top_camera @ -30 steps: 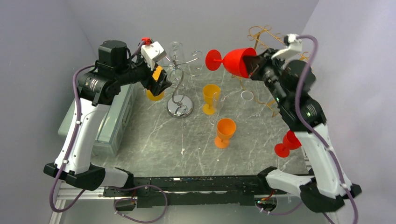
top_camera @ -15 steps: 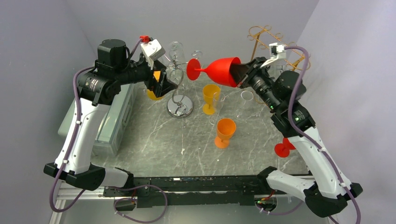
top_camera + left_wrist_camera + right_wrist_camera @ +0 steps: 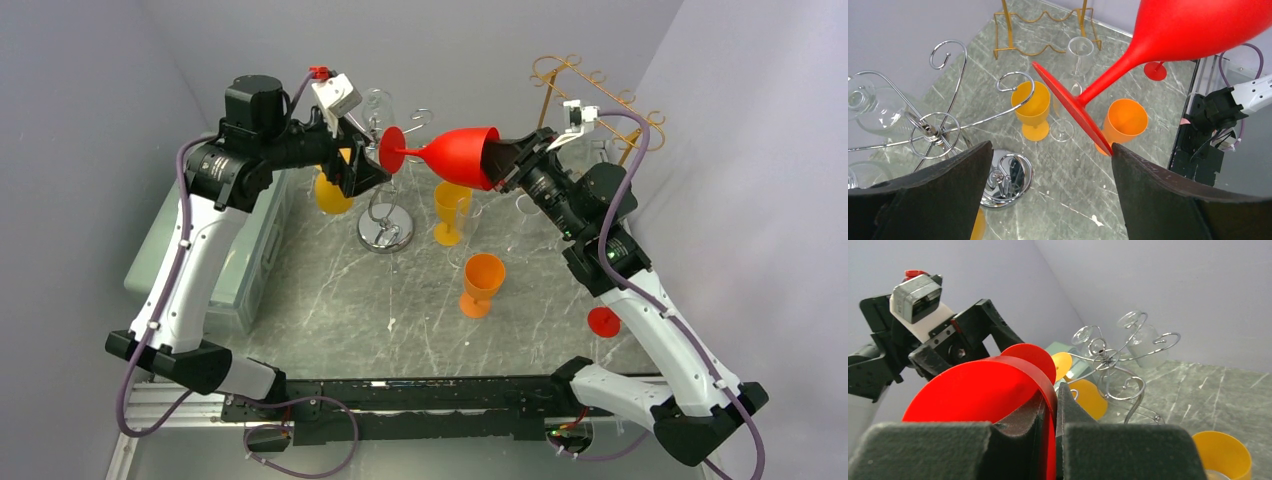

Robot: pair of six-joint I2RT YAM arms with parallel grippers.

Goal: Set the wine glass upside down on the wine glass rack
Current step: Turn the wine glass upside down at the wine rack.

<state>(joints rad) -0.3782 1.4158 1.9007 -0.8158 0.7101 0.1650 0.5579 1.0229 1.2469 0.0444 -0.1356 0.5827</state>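
The red wine glass (image 3: pixel 455 155) lies almost level in the air, its long axis running across between the 2 arms: the round foot faces the left arm, the bowl's mouth faces the right one. It is opaque, glossy red, with a thin stem and a flat disc foot. It hangs near the top of the chrome rack (image 3: pixel 386 233). The right gripper (image 3: pixel 1050 410) is pinched on the bowl's rim, 1 finger inside and 1 outside. The left gripper (image 3: pixel 1050 150) is spread wide, the foot between its fingers (image 3: pixel 1173 190); whether it touches is unclear. From above the mouth is hidden by the right gripper, the left wrist view crops the bowl, and the right wrist view hides the stem
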